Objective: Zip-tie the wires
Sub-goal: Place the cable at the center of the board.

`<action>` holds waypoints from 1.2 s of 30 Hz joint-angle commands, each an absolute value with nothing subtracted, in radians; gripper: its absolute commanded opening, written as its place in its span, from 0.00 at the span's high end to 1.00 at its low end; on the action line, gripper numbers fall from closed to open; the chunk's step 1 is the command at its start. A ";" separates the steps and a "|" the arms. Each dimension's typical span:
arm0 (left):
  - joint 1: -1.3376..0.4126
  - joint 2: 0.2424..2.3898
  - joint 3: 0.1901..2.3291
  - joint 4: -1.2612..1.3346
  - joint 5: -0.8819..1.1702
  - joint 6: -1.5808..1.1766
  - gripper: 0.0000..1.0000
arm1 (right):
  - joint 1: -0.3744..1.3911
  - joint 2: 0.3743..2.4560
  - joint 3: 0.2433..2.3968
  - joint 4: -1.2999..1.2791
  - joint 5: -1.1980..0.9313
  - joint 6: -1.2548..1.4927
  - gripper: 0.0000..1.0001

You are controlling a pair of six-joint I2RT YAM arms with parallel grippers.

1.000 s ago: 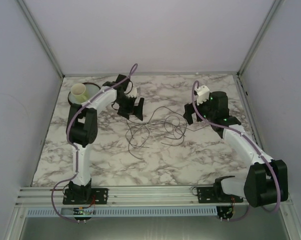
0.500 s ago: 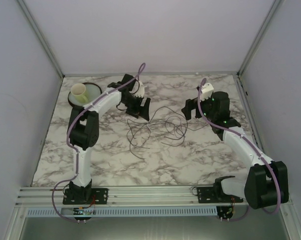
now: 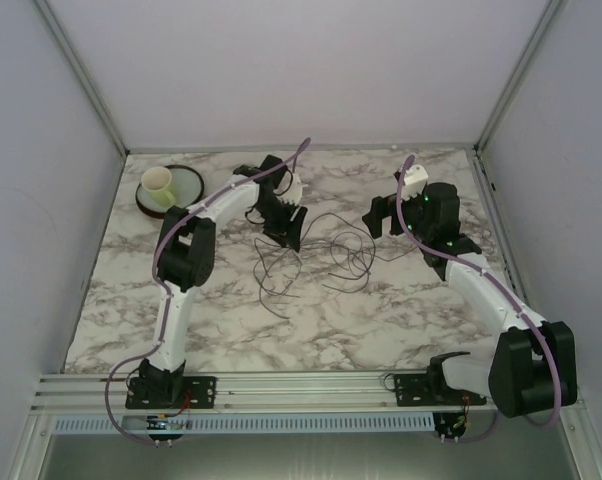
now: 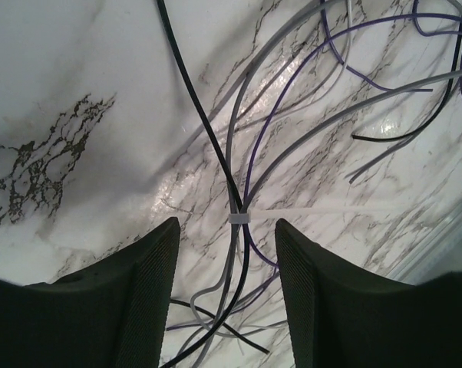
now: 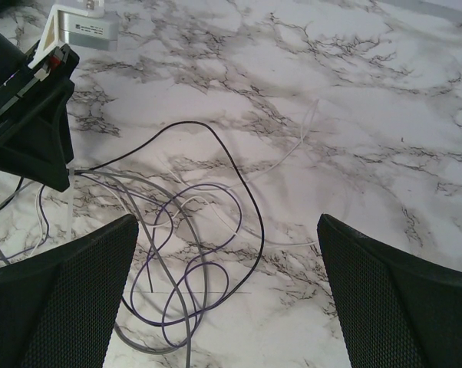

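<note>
On veined marble tabletop [image 3: 381, 320] — thin looping wires [image 4: 235, 193].

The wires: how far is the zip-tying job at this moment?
Done: a white zip tie sits around the wires where they converge. In hand: the left gripper straddles that spot, jaws apart. Left: whether it needs tightening is unclear; the right gripper is open, holding nothing.

Marble table [image 3: 381, 330] w/ loose wires [image 3: 326, 250] mid, dish [image 3: 186, 171] back-left.
</note>
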State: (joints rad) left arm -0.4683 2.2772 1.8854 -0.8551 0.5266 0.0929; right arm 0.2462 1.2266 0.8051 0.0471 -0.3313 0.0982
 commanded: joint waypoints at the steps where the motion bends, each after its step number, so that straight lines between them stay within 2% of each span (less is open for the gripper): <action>1: -0.472 2.284 1.891 -0.915 0.552 0.131 0.48 | 0.242 1.232 0.811 0.083 -0.335 0.110 0.01; 9: -0.486 2.302 1.888 -0.861 0.585 0.107 0.61 | 0.242 1.235 0.811 0.087 -0.345 0.120 0.01; 20: -0.488 2.290 1.857 -0.852 0.548 0.100 0.99 | 0.241 1.227 0.814 0.094 -0.304 0.103 0.01; 26: -0.483 2.248 1.760 -0.832 0.474 0.080 1.00 | 0.217 1.212 0.849 0.093 -0.215 0.093 0.01; 36: -0.466 2.164 1.565 -0.718 0.473 0.025 1.00 | 0.113 1.155 0.884 0.144 -0.111 0.188 0.01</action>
